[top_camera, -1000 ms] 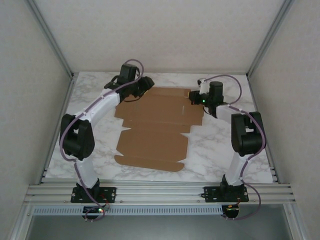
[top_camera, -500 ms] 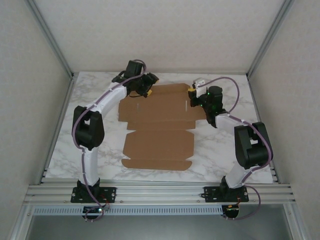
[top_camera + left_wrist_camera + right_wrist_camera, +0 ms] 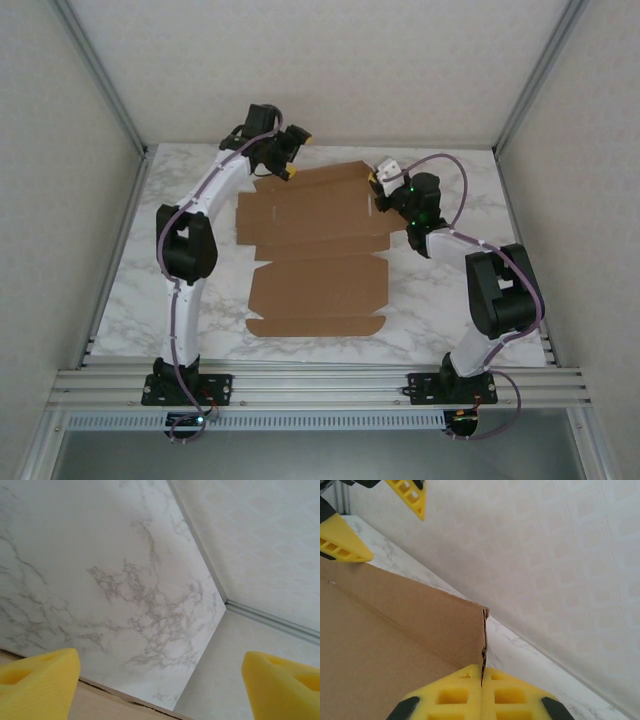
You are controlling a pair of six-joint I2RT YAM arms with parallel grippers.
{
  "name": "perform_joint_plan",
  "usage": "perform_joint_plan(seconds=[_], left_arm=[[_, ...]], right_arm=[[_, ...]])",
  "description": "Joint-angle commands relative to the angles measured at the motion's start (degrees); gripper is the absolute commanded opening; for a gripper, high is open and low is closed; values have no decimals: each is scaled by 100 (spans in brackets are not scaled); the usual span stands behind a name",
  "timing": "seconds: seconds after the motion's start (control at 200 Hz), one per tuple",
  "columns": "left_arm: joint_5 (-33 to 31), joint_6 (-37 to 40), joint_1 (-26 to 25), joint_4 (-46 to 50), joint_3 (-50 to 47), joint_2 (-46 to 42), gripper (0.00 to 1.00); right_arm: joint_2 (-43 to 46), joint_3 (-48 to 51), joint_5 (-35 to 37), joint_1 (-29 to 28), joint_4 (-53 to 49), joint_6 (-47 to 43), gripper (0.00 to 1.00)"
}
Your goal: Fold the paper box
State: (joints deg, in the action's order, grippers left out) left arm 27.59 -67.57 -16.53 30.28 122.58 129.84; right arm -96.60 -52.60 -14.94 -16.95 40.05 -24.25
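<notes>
Top view: you see the paper box (image 3: 318, 262) lying mostly flat at the centre of the marble table (image 3: 420, 320), its far flap tilted up. Bare marble borders every edge. The left gripper (image 3: 287, 163) hovers by the upper left corner, the right gripper (image 3: 380, 180) sits at the upper right corner.

Left wrist view: your yellow fingers (image 3: 37, 685) fill the bottom corners, spread wide, nothing between them. A cardboard edge crosses the lower left, with open marble beyond.

Right wrist view: at bottom centre, your yellow fingers (image 3: 450, 695) pinch the upright flap's end edge.
</notes>
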Motion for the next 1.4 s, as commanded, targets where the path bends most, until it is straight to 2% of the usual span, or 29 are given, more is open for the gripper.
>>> perform_joint_plan(seconds=[0.0,0.501,0.721,0.916,1.122,1.392], left_arm=[[229,-151,-37,306,108,30,84],[378,-406,-33,-262,-1284,-817,84],[438,-485,20,-286,-1195,-567,84],[508,-102,103,332,-286,-196,83],[572,23,100,60,-682,-380,78],[739,170,82,-102,-718,-284,68]], right_arm=[[121,-128,306,-78,261,-524,4],[183,-111,834,-339,404,-1118,5],[324,-31,1001,-578,398,-1710,5],[437,4,1307,-773,431,-2371,6],[519,5,1500,-848,580,-2663,7],[590,-22,1659,-983,665,-2984,7]])
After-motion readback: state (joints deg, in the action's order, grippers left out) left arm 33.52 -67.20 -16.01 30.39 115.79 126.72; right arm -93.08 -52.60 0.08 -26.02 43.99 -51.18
